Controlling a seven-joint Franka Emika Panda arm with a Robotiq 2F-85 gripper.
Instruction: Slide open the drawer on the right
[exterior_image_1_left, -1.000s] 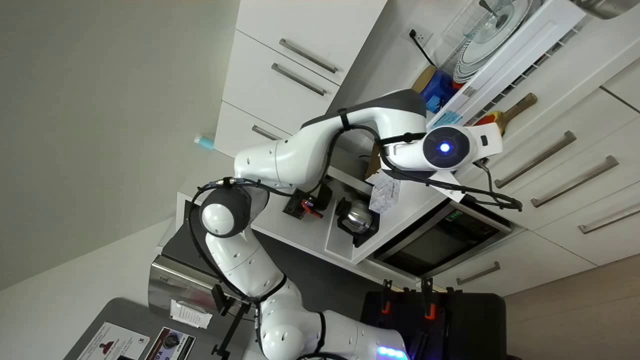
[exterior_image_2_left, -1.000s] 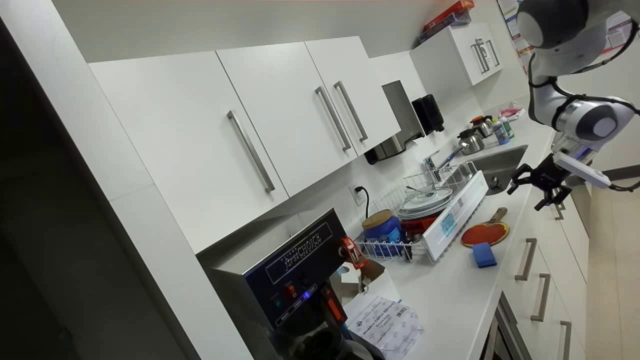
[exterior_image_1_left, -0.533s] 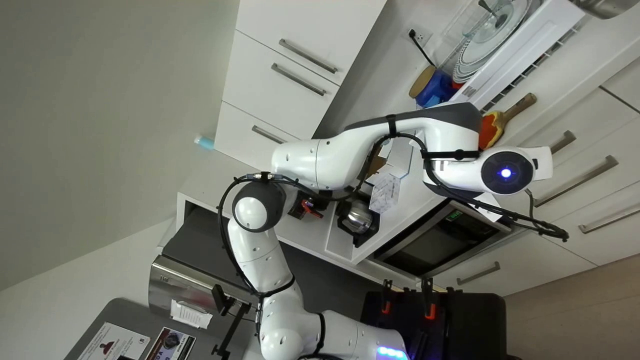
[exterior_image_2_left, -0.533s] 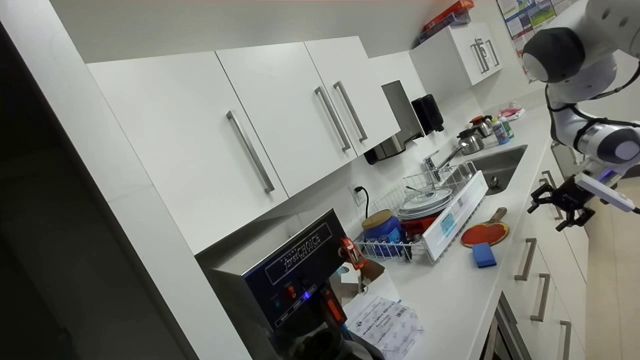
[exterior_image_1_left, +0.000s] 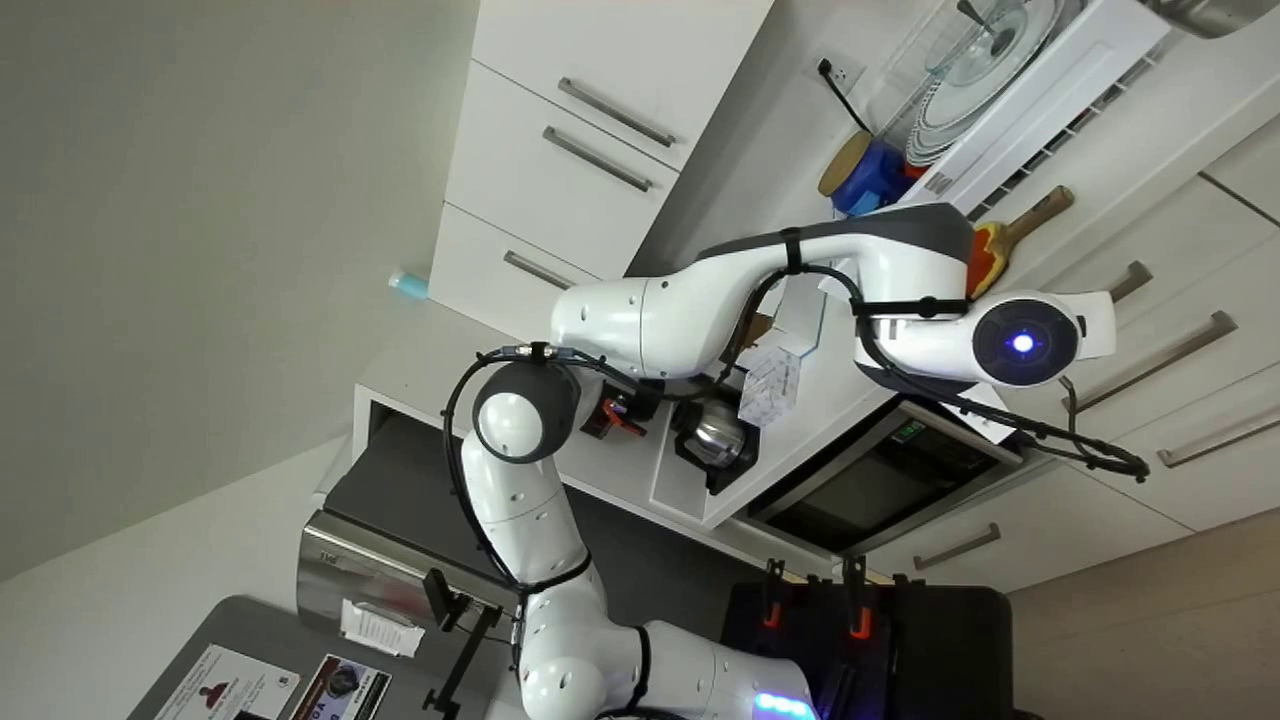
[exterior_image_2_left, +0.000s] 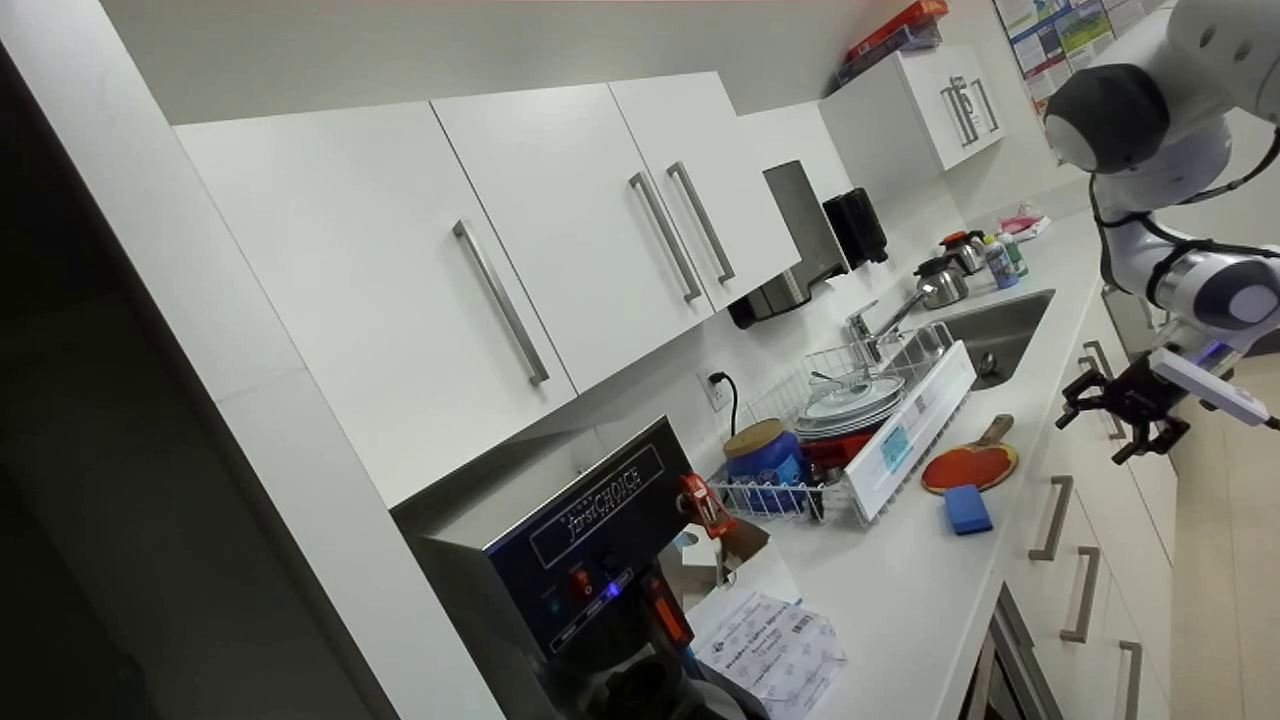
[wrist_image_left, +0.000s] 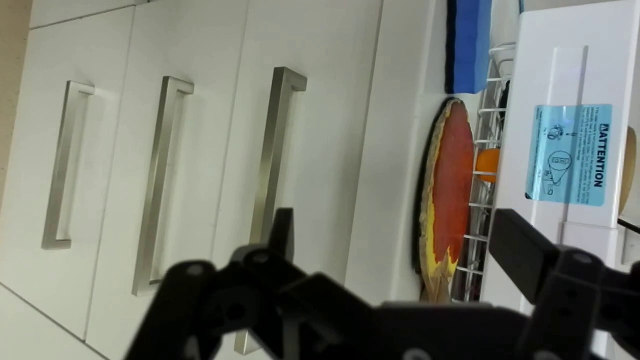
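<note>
The robot's gripper (wrist_image_left: 402, 243) hangs in the air near the counter (exterior_image_2_left: 880, 580). Its black fingers (wrist_image_left: 283, 232) are spread wide and hold nothing. Past the gap I see a red and yellow paddle (wrist_image_left: 452, 180), just lying there.

In the wrist view the drawer (wrist_image_left: 322, 160) is at ten o'clock from that gap. It looks closed. Its silver handle (wrist_image_left: 271, 150) runs almost from twelve o'clock down to six, and the gripper hides part of it. Two more drawers (wrist_image_left: 210, 110) sit farther out the same way, so I can't be sure which is meant. I guess the one next to the counter. In an exterior view its handle (exterior_image_2_left: 1058, 520) is at seven o'clock from the gripper, and they look apart.

The front looks hard, flat and smooth, so there is nothing to pinch there. Better to grab the middle of the bar, one finger at nine o'clock, one at three, and pull straight out. The metal may be slippery, so squeeze well. I can't see inside; a full drawer could be heavy, so tug slowly.
</note>
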